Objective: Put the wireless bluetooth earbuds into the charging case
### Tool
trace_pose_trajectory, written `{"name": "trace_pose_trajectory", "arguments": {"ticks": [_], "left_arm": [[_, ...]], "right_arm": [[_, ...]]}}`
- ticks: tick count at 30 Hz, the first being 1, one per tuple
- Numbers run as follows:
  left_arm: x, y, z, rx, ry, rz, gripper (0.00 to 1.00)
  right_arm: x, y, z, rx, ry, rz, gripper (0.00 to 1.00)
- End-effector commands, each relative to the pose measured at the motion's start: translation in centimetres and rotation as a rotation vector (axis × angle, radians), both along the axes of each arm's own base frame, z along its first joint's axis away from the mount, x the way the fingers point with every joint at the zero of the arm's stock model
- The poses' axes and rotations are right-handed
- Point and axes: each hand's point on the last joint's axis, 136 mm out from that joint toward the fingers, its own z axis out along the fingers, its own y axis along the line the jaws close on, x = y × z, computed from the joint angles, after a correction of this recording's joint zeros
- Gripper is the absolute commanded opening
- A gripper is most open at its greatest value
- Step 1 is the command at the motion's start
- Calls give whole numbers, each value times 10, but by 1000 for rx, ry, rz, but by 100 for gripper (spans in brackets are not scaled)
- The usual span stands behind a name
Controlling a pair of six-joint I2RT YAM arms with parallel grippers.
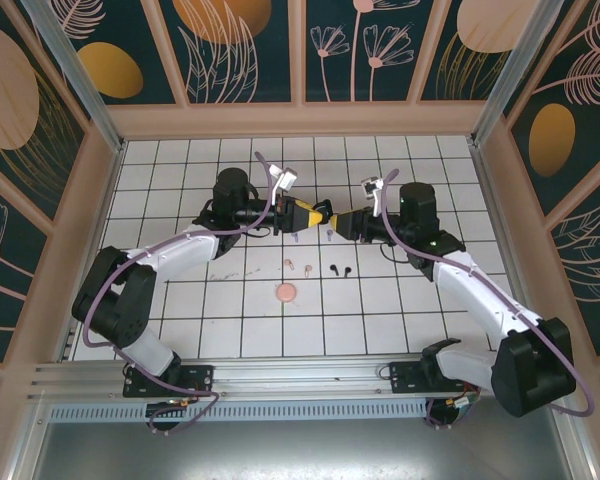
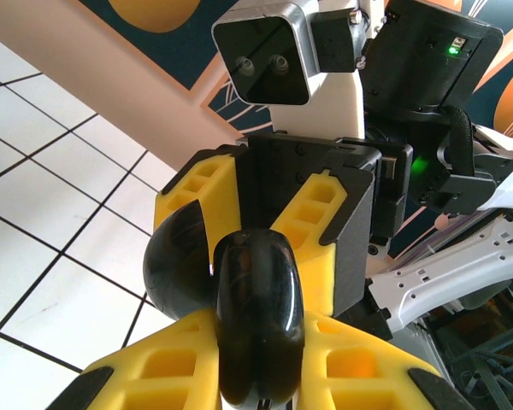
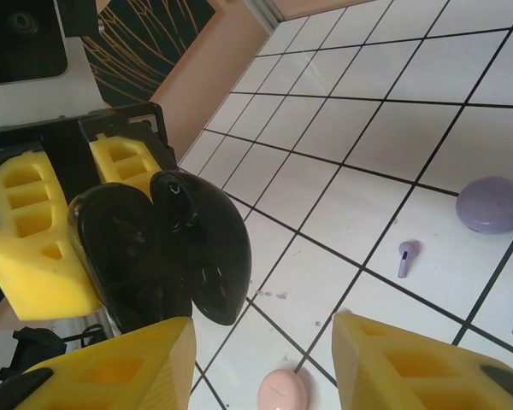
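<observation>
My left gripper (image 2: 258, 346) is shut on a glossy black charging case (image 2: 256, 316), held above the table's middle (image 1: 325, 219). The case hangs open like a clamshell (image 3: 167, 248). My right gripper (image 3: 265, 363) faces it, its yellow fingers (image 3: 410, 363) wide apart with nothing between them; the open case hangs just beyond its left finger. On the tiles below lie two pale pink earbuds (image 1: 288, 265), two black earbuds (image 1: 333, 268) and two lilac earbuds (image 3: 408, 257).
A round pink case (image 1: 286, 293) lies on the tiles near the earbuds (image 3: 282, 393). A lilac case (image 3: 493, 205) lies beyond the lilac earbuds. Wooden walls ring the white tiled floor (image 1: 430, 300).
</observation>
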Motion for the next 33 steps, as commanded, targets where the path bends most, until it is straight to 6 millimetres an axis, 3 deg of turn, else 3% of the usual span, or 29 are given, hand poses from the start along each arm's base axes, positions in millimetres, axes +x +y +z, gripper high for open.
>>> {"name": "trace_pose_trajectory", "arguments": {"ticks": [1,16,33], "left_arm": [[-6,-2,4,-8,-25,-35,0],[-7,-3,-4,-1,-10,-43,0],[-9,-5,-8,2,-4,-56,0]], "right_arm": [[8,2,19,19,-53,-2,45],[14,3,22,26,-55,-10,43],[21,9,20,29,-36,1,34]]}}
